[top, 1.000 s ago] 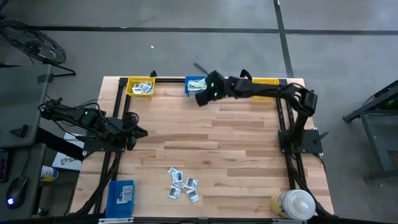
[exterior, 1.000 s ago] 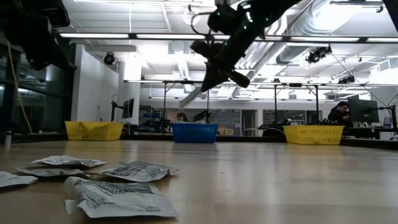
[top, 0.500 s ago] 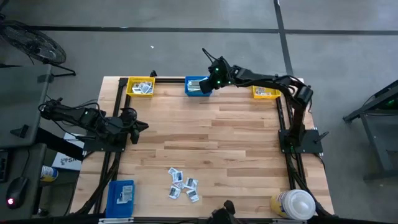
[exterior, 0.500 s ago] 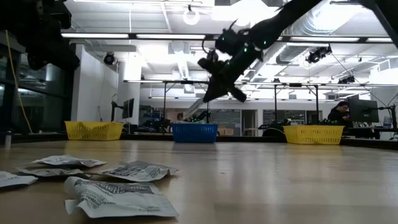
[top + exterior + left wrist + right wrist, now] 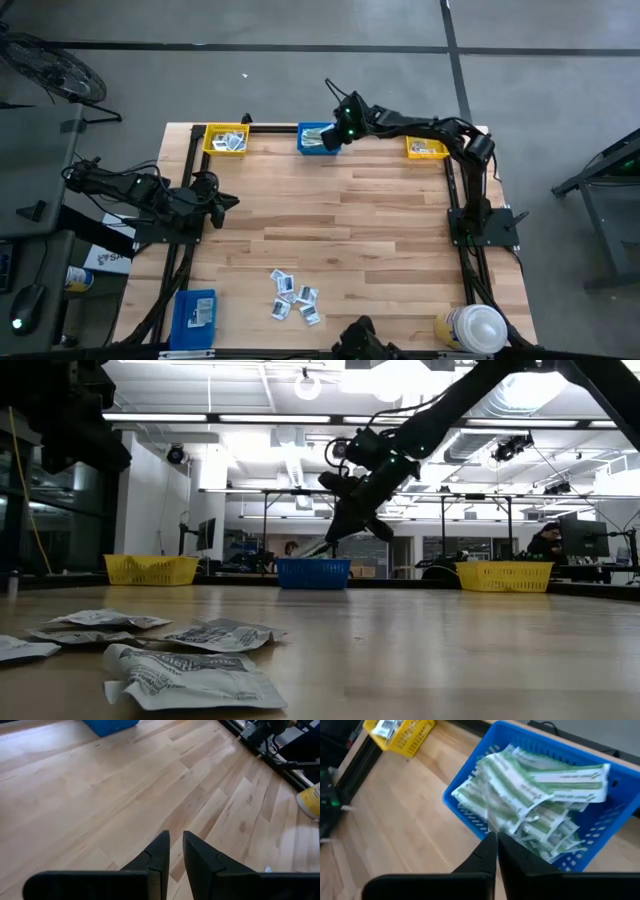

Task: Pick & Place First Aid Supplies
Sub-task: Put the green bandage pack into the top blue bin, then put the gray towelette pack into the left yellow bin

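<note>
Overhead, the right gripper hangs over the blue bin at the table's far edge, fingers pressed together and holding a thin green-and-white strip. A yellow bin sits to one side of it, another yellow bin to the other. White packets lie scattered well apart from it, toward the near edge. The left gripper waits by the left edge, fingers nearly together, empty.

Level with the table, the right gripper points down just above the blue bin, with the white packets far in front.

From the right wrist, the closed fingers sit just above the green-and-white strips heaped in the blue bin.

From the left wrist, its fingers show a thin gap over bare wood.
</note>
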